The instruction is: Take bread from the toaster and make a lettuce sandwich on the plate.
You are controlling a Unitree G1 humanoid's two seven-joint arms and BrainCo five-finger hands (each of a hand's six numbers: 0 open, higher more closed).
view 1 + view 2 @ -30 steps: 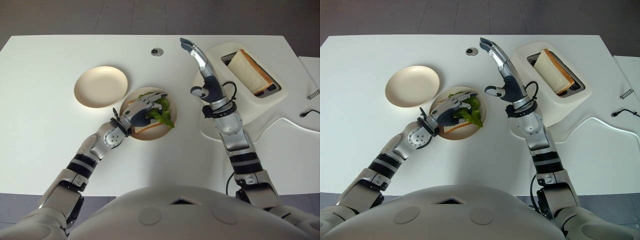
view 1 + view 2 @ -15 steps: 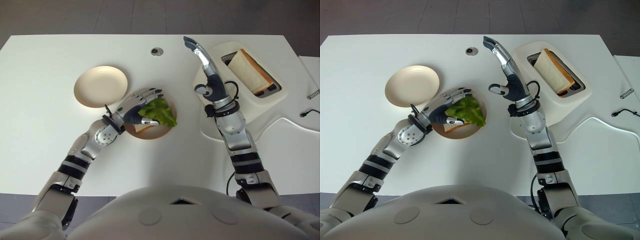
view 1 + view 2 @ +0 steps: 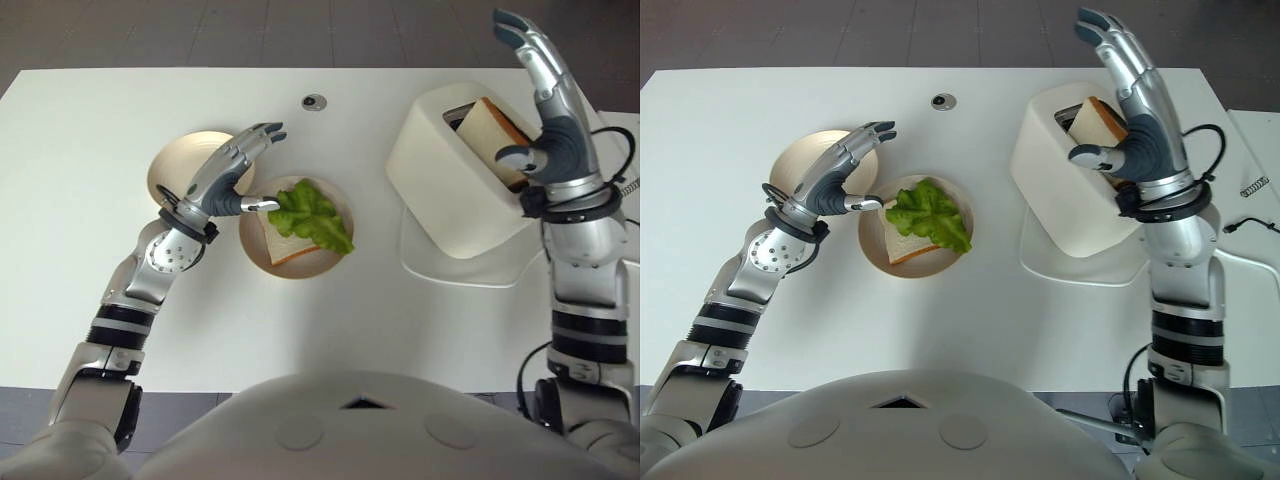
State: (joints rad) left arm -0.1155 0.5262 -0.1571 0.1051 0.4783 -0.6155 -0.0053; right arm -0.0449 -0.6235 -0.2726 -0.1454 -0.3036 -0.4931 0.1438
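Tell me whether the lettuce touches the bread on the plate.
Touching: the left eye view shows the lettuce lying directly on the bread slice, covering much of it.

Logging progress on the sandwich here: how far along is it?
Done: one bread slice lies on the plate with lettuce on top. In hand: nothing; the left hand is open beside the plate, the right hand open beside the toaster, close to the second slice in its slot. Left: pull that slice and lay it on the lettuce.
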